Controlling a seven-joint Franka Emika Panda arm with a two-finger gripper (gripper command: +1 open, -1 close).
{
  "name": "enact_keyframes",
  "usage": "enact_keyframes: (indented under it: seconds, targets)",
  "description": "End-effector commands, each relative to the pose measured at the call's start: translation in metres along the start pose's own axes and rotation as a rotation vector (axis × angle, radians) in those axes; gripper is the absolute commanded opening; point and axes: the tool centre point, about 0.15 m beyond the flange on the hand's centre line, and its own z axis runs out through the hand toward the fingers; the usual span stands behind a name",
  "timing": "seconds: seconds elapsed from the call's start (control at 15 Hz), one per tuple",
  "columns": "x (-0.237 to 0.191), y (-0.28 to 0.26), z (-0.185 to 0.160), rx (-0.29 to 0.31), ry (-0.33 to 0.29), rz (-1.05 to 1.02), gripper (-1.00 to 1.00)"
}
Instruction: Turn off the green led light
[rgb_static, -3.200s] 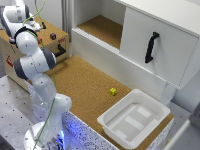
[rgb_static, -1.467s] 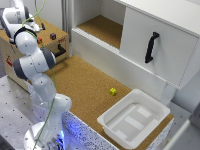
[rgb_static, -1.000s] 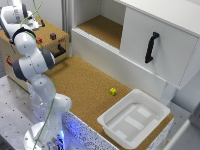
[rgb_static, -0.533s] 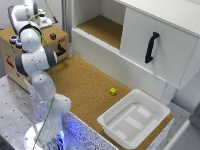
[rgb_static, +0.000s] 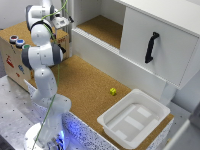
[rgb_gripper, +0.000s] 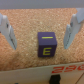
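Small round buttons sit on the front of the wooden box (rgb_static: 12, 55) at the exterior view's left. I see a blue one (rgb_static: 13, 38), another beside it (rgb_static: 20, 42), and a small green light (rgb_static: 26, 47) at the arm's edge. They are blurred, so I cannot tell whether the green one is lit. My gripper (rgb_static: 62, 22) hangs over the box's far end, away from the buttons towards the exterior view's right. In the wrist view the gripper (rgb_gripper: 39, 46) is open, its fingers (rgb_gripper: 7, 32) on either side of a purple cube (rgb_gripper: 46, 45) with a yellow E, on cork.
A yellow-green cube (rgb_static: 113, 91) lies on the cork floor. A white tray (rgb_static: 107, 120) stands at the front right. A white cabinet with a black handle (rgb_static: 151, 47) and an open shelf (rgb_static: 102, 25) stand at the back.
My gripper has swung from above the buttons towards the exterior view's right, along the top of the wooden box. Nothing else has moved.
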Motion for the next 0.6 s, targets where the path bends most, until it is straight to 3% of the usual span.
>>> enact_keyframes:
  seconds: [0.0,0.13,0.2,0.53]
  targets:
    - [0.045,0.042,0.020,0.062,-0.132,-0.043,1.00]
    - [0.046,0.042,0.022,0.061,-0.198,-0.022,1.00]
    - [0.047,0.038,0.018,0.052,-0.222,-0.017,-1.00]
    - [0.046,0.021,0.020,0.049,-0.304,-0.027,-1.00]
